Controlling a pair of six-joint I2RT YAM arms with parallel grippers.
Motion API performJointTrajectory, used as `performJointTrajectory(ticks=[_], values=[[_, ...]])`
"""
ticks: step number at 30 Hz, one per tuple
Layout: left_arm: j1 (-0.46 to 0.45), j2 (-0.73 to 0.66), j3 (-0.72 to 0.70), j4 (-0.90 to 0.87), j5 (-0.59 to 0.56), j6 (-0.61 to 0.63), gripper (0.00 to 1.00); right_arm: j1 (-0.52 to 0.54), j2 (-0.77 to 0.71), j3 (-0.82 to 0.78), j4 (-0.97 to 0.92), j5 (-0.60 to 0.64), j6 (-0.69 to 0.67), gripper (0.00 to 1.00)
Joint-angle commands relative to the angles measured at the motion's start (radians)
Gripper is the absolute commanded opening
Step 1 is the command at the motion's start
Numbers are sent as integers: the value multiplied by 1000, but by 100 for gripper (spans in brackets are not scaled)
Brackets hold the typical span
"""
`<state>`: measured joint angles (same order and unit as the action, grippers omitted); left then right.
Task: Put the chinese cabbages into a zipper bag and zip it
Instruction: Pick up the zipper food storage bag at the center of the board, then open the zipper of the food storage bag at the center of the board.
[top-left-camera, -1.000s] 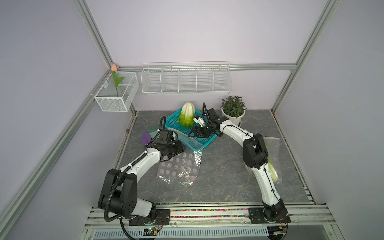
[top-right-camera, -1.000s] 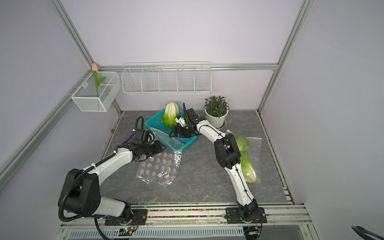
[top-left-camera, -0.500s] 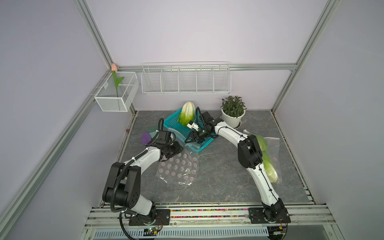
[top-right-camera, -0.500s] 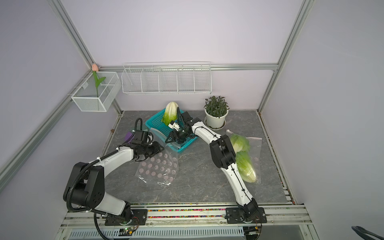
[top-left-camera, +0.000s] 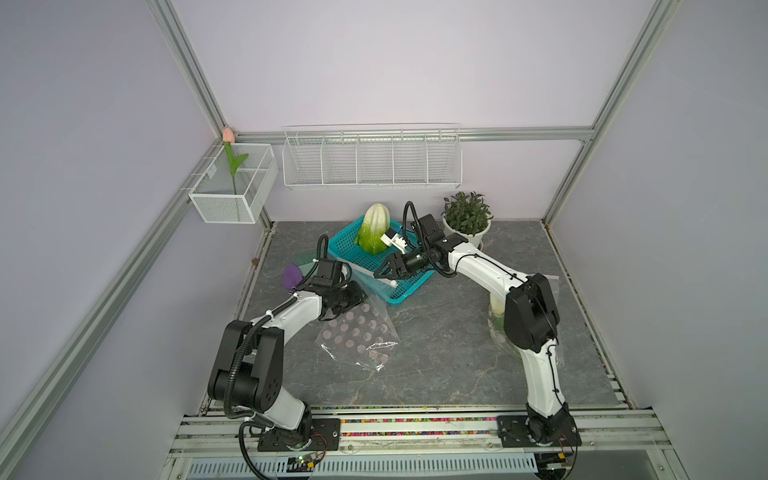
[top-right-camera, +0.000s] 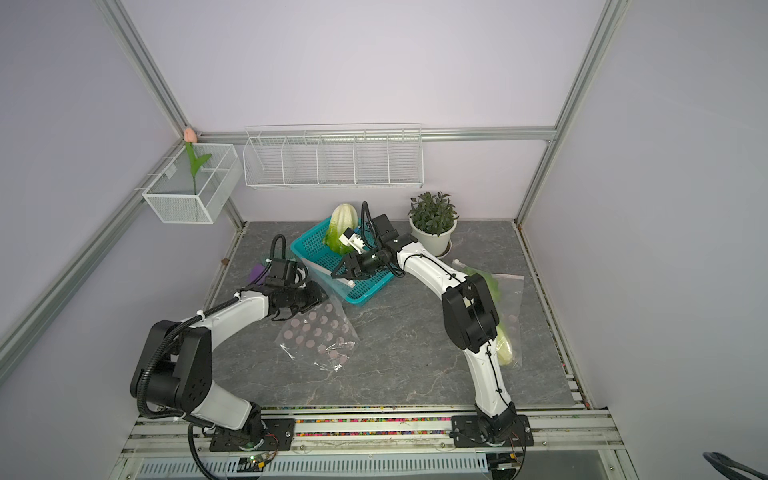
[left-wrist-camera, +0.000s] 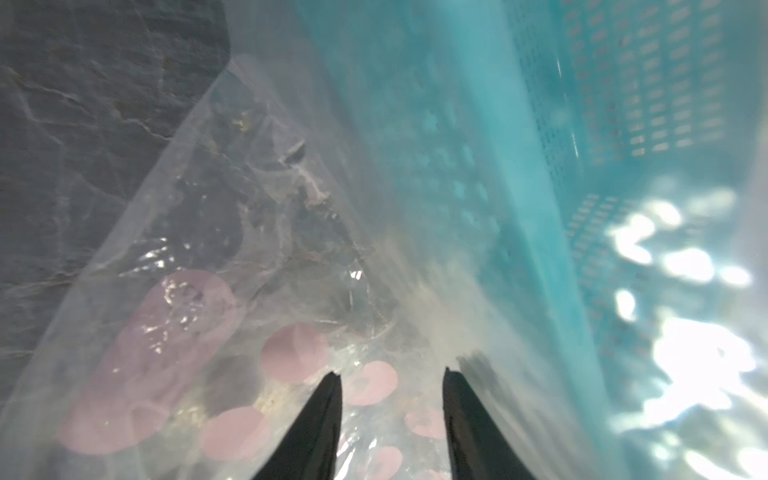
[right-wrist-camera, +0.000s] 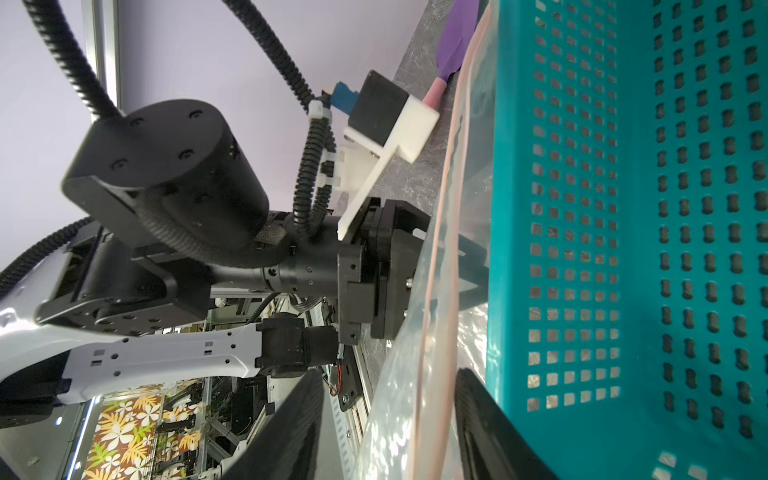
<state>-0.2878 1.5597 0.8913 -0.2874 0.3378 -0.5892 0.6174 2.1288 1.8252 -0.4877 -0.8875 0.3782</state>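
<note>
Step in hand: opening bag mouth (bag looks empty). Zipper bag (top-left-camera: 356, 334) at centre, rim against teal basket (top-left-camera: 402, 294). Left gripper (left-wrist-camera: 390, 374) jaws apart amid film. Right gripper (right-wrist-camera: 388, 374) jaws apart, straddling rim. Chinese cabbage (top-left-camera: 374, 228) upper centre, in basket. Next: pinch rim, spread mouth.

A: Your tally of chinese cabbages (top-right-camera: 341, 226) (top-right-camera: 486, 282) (top-right-camera: 505, 351)?
B: Three; zipper bags (top-right-camera: 318, 332) (top-right-camera: 510, 299), two; teal basket (top-right-camera: 365, 291), one.
A: Anything else you should log?
B: You have one potted plant (top-right-camera: 433, 216); two white wire racks (top-right-camera: 195, 195) (top-right-camera: 332, 162); one tulip (top-right-camera: 190, 134); one purple piece (top-left-camera: 291, 276).
</note>
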Motion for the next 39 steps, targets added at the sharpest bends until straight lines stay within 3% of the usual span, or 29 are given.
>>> performJointTrajectory(ticks=[1,7,11,15,18,21,24,28,32,36,39], values=[[4,14,32,21,8,7,43,17,-42,-88,119,-13,78,49],[4,6,30,22,16,6,43,39,-116,-193,190,64,133,36],[4,-15,31,16,25,0,43,52,-166,-244,212,158,145,20],[4,-83,49,-50,26,8,43,64,-237,-241,109,331,3,7],[29,-159,65,-146,32,21,45,99,-307,-251,53,481,-142,7],[90,-255,75,-195,124,-19,52,157,-407,-341,114,669,-285,7],[102,-349,102,-202,183,-90,64,255,-524,-521,317,927,-483,7],[102,-432,84,-125,240,-260,75,357,-630,-749,674,1102,-668,7],[102,-473,30,12,282,-379,73,398,-634,-787,740,1129,-680,7],[102,-481,26,-6,267,-365,57,412,-624,-790,748,1116,-651,7],[102,-491,33,-58,236,-342,51,412,-619,-792,743,1112,-639,7]])
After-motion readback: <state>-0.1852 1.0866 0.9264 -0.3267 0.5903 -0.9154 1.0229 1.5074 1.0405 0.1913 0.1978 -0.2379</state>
